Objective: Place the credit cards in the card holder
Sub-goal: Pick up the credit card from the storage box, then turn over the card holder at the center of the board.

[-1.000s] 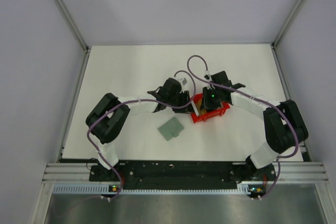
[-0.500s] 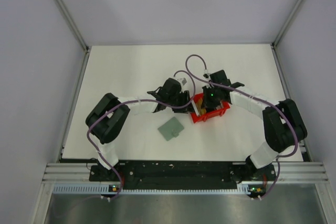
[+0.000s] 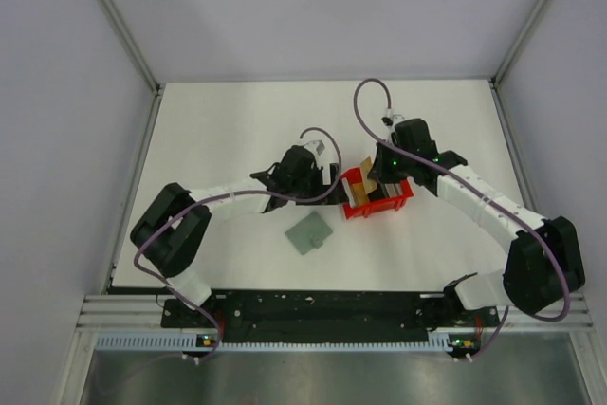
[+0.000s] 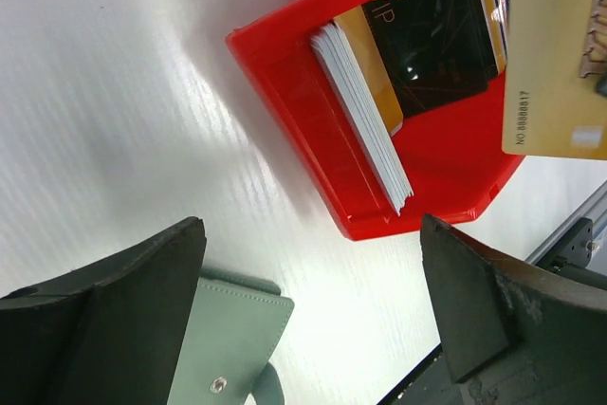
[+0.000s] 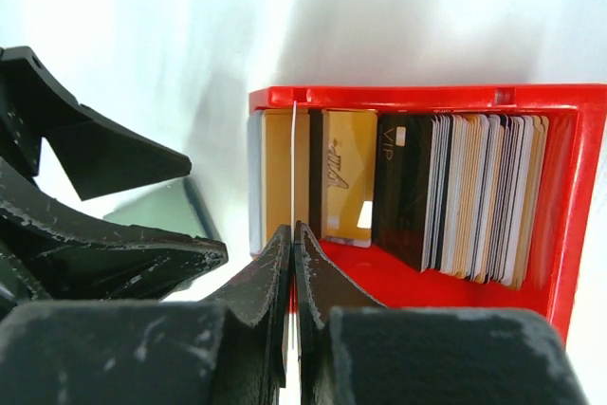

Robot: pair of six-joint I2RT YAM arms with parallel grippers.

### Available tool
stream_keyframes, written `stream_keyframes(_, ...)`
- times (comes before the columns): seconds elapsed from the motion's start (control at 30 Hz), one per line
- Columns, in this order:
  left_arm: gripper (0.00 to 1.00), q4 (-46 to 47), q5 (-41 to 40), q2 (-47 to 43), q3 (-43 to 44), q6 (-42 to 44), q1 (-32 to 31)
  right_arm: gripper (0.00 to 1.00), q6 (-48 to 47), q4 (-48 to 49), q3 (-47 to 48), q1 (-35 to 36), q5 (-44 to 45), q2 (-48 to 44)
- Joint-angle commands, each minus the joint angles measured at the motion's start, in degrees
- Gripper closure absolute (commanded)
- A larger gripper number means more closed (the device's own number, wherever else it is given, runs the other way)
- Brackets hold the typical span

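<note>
Held card: a tan card point(image 4: 553, 54) with printed digits along one edge, seen edge-on as a thin pale line from the right wrist, hanging over the left end of the red bin; whether its lower edge clears the other cards cannot be told.
Right gripper point(image 5: 293, 232): fingers pressed together on that card, with no gap beyond the card's thickness.
Credit cards point(image 5: 446, 194): the rest stand on edge in a row inside the bin, with gold ones at the left, a dark one marked VIP beside them, then a tight pack of pale and dark edges towards the right wall.
Card holder point(image 3: 309, 232): grey-green, folded shut, flat on the table, snap dot up; it lies near the bin's front-left corner but apart from it, and one corner is hidden behind a left finger in the left wrist view.
Left gripper point(image 4: 313, 267): jaws spread wide with nothing between them, low over bare table just left of the bin, between bin and card holder.
Red bin point(image 3: 403, 200): open-topped, sitting on the table, right arm reaching over it.
Table point(image 3: 218, 130): white.
</note>
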Motion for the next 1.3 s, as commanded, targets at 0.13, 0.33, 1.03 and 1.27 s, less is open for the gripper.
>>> stream_keyframes(0.13,0.02,-3.1,-11.12,-11.81,-3.36,2.07,-0.25,1.0,11.4,6.33,-4.8,0.47,-5.52,-6.09)
stream_keyframes(0.33,0.02,-12.94,-25.37,-22.96,-5.73,1.19,0.45,1.0,13.26,9.86,-8.15,5.83,-4.39,-6.8)
stream_keyframes(1.03,0.03,-22.88,-32.69,-35.12,-13.29,-1.45,1.42,1.0,0.0,9.69,-10.08,14.19,6.95,-4.07)
stream_keyframes(1.27,0.03,-22.01,-28.47,-33.88,-15.49,-1.1,1.42,1.0,-2.82,7.58,-13.59,14.27,12.39,-7.32)
